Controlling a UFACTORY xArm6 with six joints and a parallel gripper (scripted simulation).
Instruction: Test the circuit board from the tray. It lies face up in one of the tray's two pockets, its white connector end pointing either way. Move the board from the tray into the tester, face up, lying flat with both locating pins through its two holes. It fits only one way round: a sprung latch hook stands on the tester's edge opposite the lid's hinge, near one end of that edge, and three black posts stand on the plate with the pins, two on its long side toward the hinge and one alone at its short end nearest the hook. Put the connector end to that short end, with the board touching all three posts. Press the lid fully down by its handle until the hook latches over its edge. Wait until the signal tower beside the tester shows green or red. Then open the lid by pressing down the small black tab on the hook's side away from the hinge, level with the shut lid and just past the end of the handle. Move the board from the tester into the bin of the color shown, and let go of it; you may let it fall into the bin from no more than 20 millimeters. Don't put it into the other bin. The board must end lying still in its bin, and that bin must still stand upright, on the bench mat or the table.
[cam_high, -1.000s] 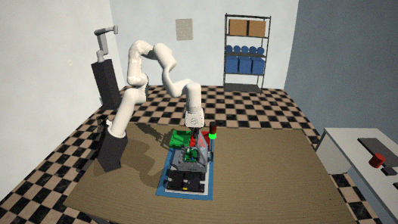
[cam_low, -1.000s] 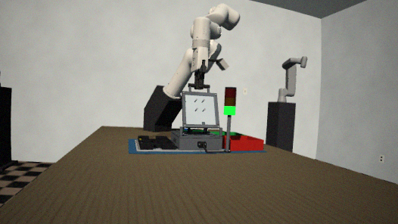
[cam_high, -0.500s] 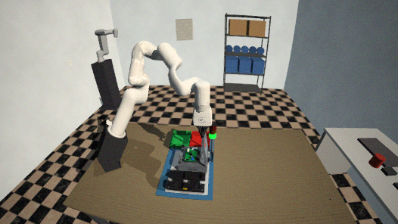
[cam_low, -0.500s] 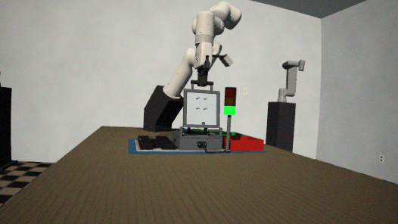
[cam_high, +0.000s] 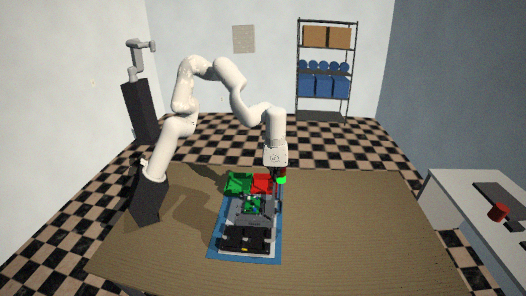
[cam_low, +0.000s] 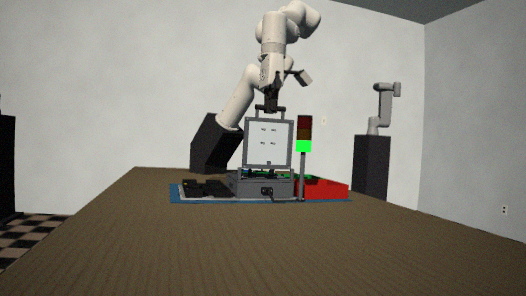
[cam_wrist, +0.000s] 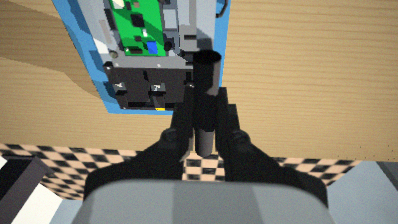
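Observation:
The tester (cam_low: 264, 186) stands on the blue mat with its lid (cam_low: 267, 142) raised upright. My gripper (cam_low: 270, 106) is shut on the lid's black handle (cam_wrist: 206, 95) at the lid's top edge. The green circuit board (cam_wrist: 137, 25) lies face up in the open tester, far below the gripper; it also shows in the top view (cam_high: 251, 204). The signal tower (cam_low: 303, 145) beside the tester shows green. The green bin (cam_high: 238, 183) and the red bin (cam_high: 262, 183) stand side by side behind the tester. The black tray (cam_high: 245, 239) lies in front of the tester.
The blue mat (cam_high: 245, 230) lies mid-table under the tray and tester. A side bench with a red cylinder (cam_high: 498, 211) stands at the right. A shelf unit (cam_high: 326, 70) and a second arm on a pedestal (cam_high: 138, 95) stand off the table.

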